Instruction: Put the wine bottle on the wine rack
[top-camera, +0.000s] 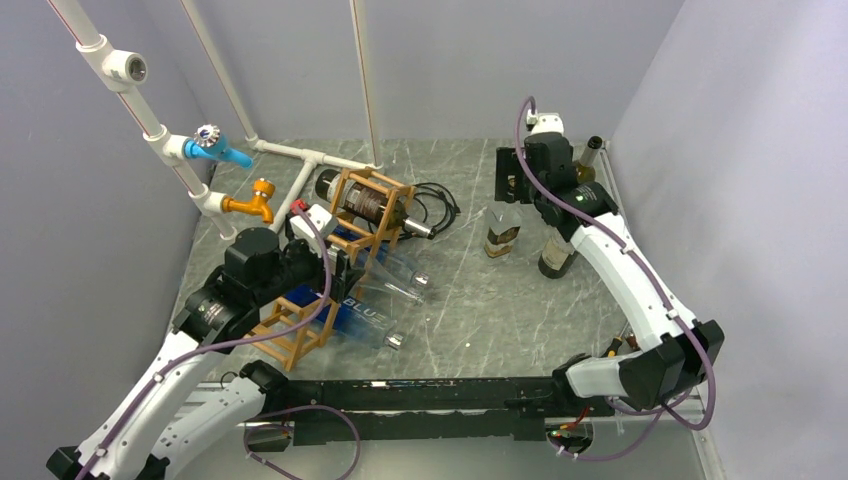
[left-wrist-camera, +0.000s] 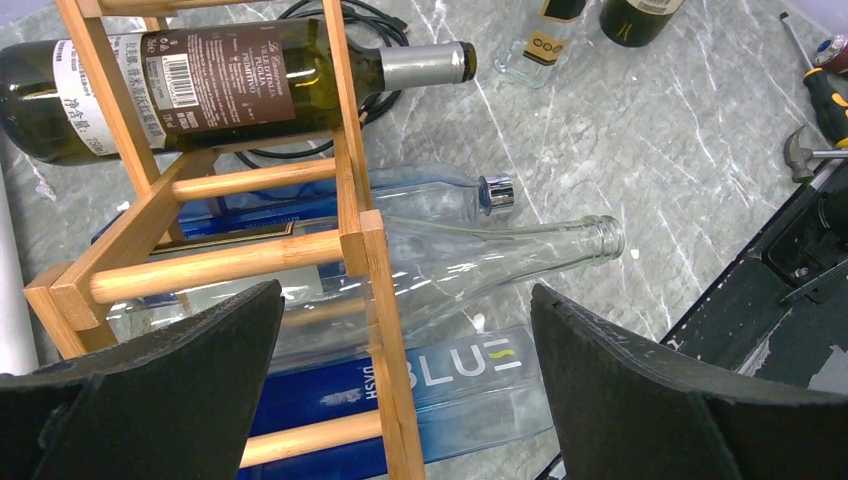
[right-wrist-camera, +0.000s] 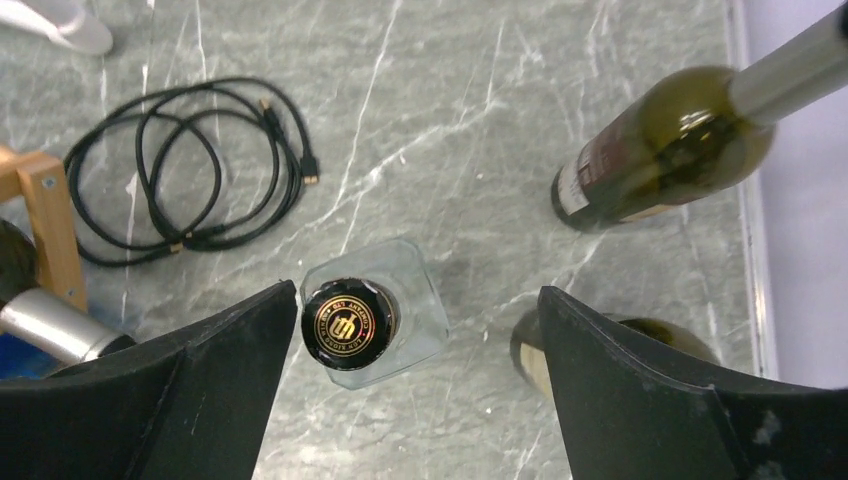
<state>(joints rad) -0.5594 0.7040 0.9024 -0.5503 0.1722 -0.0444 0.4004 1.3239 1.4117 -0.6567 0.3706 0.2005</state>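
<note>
Bottle (right-wrist-camera: 345, 320) between spread right fingers (right-wrist-camera: 200, 385)

The left tool (left-wrist-camera: 405, 293) and the right tool (right-wrist-camera: 417, 292) both point downward, jaws spread wide.

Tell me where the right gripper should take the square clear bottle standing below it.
Probably the neck just under the black cap, coming straight down: the clear bottle stands upright below the open right gripper, and dark bottles stand close beside it.
</note>
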